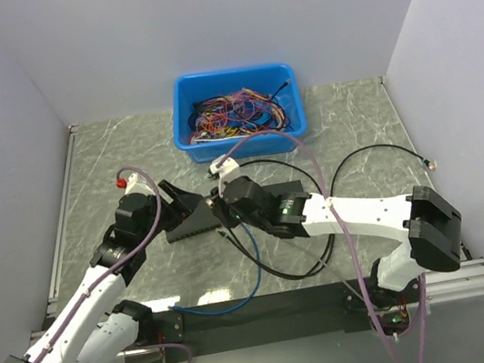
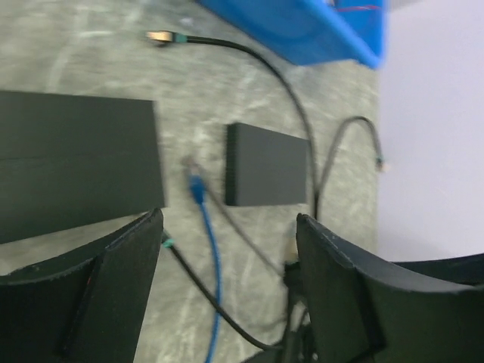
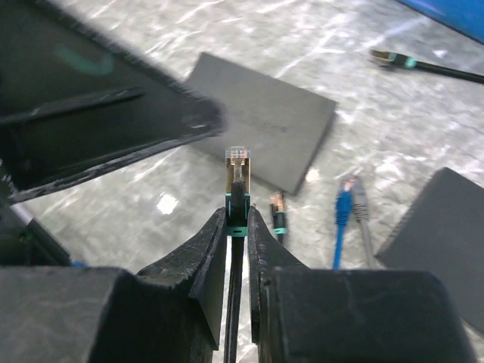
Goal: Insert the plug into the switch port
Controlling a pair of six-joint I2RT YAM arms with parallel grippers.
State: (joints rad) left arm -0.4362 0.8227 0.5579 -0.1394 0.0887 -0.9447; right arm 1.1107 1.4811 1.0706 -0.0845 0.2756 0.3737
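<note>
My right gripper is shut on the plug, a gold-shelled connector with a teal ring on a black cable, its tip sticking out past the fingertips. Ahead of it lies the flat charcoal switch box, also seen from above; the switch port row does not show in the wrist views. My left gripper is open with only tabletop and cables between its fingers. From above it hovers over the box's far left corner, close to the right gripper.
A plain black slab lies right of the switch box. Loose blue and grey plugs sit between them, and a teal-ringed plug nearer. A black cable's plug lies farther back. A blue bin of wires stands at the back.
</note>
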